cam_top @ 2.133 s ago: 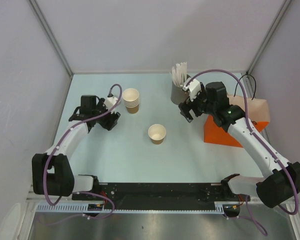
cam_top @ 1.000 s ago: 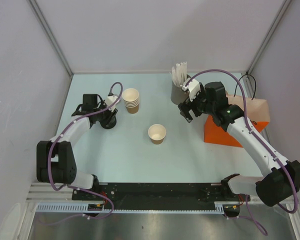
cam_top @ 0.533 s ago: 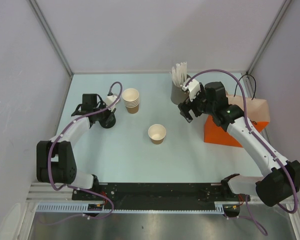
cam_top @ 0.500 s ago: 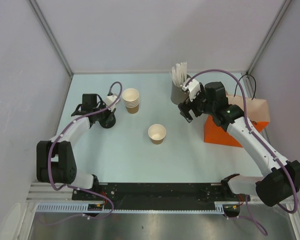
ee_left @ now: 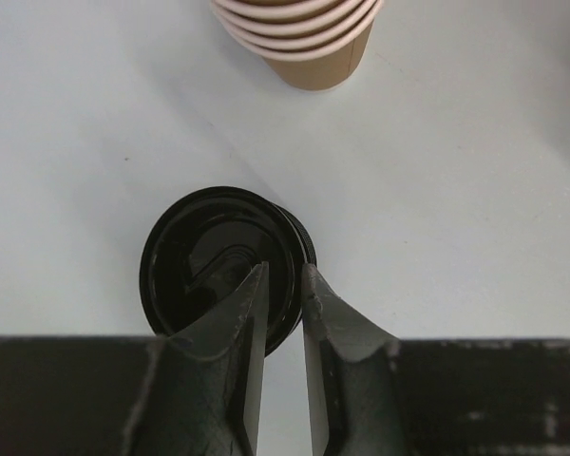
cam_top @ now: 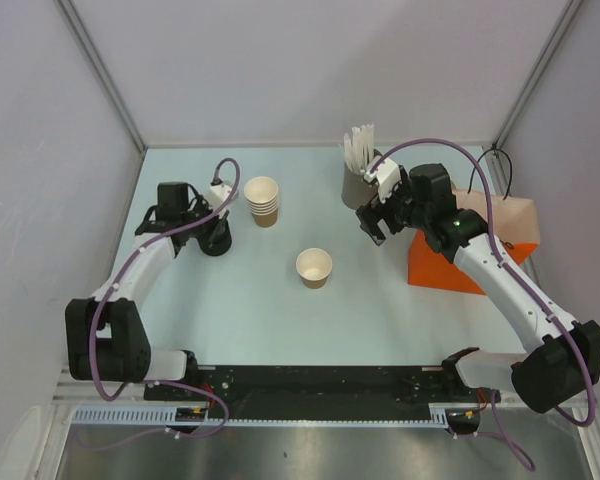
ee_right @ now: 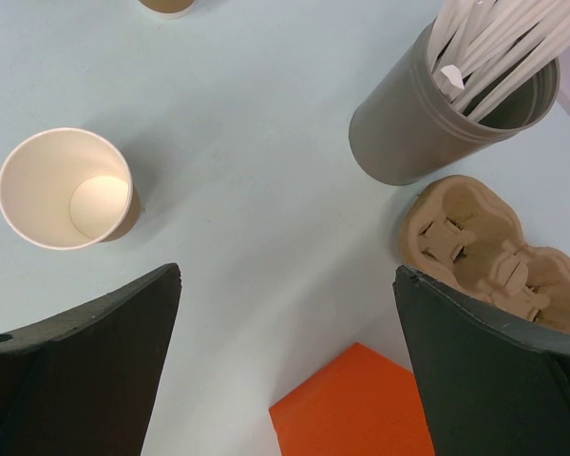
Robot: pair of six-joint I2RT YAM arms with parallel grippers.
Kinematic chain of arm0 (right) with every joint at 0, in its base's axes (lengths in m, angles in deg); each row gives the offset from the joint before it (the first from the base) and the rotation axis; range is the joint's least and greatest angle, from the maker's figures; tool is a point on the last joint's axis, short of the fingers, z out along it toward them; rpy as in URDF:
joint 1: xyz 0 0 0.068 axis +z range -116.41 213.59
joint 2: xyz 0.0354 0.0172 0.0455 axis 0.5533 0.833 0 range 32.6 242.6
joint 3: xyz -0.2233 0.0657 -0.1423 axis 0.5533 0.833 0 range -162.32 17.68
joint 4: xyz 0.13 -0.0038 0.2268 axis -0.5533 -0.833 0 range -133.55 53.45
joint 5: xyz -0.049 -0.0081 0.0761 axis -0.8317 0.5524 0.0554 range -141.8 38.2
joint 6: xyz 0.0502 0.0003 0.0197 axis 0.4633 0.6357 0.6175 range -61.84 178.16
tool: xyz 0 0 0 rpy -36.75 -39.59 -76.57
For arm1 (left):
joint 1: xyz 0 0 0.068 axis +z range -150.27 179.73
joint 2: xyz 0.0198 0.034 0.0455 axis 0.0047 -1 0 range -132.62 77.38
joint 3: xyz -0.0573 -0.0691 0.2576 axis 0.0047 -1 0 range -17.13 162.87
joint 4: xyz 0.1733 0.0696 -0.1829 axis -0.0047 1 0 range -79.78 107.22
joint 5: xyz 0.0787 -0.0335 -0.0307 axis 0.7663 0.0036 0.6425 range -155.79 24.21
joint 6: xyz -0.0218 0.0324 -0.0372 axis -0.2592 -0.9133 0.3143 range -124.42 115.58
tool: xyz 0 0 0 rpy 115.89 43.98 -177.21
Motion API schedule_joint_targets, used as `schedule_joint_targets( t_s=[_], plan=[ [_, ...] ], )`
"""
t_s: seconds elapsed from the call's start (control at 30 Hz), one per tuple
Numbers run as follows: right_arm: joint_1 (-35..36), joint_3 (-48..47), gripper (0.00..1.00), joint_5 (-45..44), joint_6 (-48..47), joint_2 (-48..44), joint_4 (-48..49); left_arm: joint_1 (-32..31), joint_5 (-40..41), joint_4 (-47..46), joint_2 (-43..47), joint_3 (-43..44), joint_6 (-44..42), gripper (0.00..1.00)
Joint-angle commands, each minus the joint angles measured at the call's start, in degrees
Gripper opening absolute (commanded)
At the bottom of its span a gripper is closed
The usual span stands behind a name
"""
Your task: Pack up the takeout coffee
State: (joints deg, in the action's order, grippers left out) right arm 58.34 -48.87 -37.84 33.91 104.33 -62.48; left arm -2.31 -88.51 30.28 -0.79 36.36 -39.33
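No lidded takeout coffee is in view. A single lidless tan cup (cam_top: 314, 267) (ee_right: 65, 187) stands upright mid-table. Left of the stack of tan cups (cam_top: 263, 200) (ee_left: 299, 38) sits a black lid (cam_top: 216, 245) (ee_left: 204, 256), the top of a low black stack. My left gripper (cam_top: 214, 232) (ee_left: 285, 271) stands over it with its jaws narrowed onto the lid's right rim, one finger inside the lid and one outside. My right gripper (cam_top: 373, 222) (ee_right: 287, 274) hovers wide open above the table between the lone cup and the orange paper bag (cam_top: 445, 265) (ee_right: 356, 408), holding nothing.
A grey holder of white straws (cam_top: 358, 180) (ee_right: 437, 123) stands at the back right. A moulded pulp cup carrier (cam_top: 505, 215) (ee_right: 484, 247) lies behind the orange bag. Grey walls close in the table on three sides.
My left gripper's jaws have narrowed onto the black lid's rim, and the left arm's elbow has shifted. The right arm has not moved.
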Motion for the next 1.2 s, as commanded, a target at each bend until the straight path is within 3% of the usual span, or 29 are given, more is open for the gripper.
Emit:
schedule_joint_targets(
  t_s=[0.0, 0.1, 0.13, 0.17, 0.27, 0.43, 0.73, 1.17],
  plan=[
    [0.0, -0.2, 1.00, -0.5, -0.7, 0.3, 0.4, 0.5, -3.1, 1.0, 3.9, 2.8, -0.1, 0.25],
    [0.1, -0.2, 1.00, -0.3, -0.7, 0.1, 0.4, 0.5, -3.1, 1.1, 4.9, 2.1, -0.7, 0.29],
    [0.1, -0.2, 1.00, -0.2, -0.7, 0.1, 0.4, 0.5, -2.9, 1.1, 4.9, 1.5, -1.5, 0.35],
    [0.1, -0.2, 1.00, -0.2, -0.7, 0.0, 0.4, 0.5, -2.4, 1.1, 4.4, 1.3, -1.7, 0.46],
    [0.1, -0.2, 1.00, -0.2, -0.7, 0.0, 0.4, 0.5, -1.4, 1.3, 3.4, 0.6, -3.3, 0.58],
    [0.0, -0.1, 1.00, -0.2, -0.7, -0.1, 0.4, 1.2, -0.4, 2.5, -0.1, 1.2, -5.8, 0.65],
    [0.0, -0.2, 1.00, -0.3, -0.7, 0.0, 0.4, 1.9, -0.7, 5.8, -4.4, 3.3, -8.4, 0.60],
    [0.0, -0.2, 1.00, -0.5, -0.6, 0.1, 0.5, 3.5, -1.4, 3.8, -4.9, 2.8, -7.1, 0.41]
  ],
)
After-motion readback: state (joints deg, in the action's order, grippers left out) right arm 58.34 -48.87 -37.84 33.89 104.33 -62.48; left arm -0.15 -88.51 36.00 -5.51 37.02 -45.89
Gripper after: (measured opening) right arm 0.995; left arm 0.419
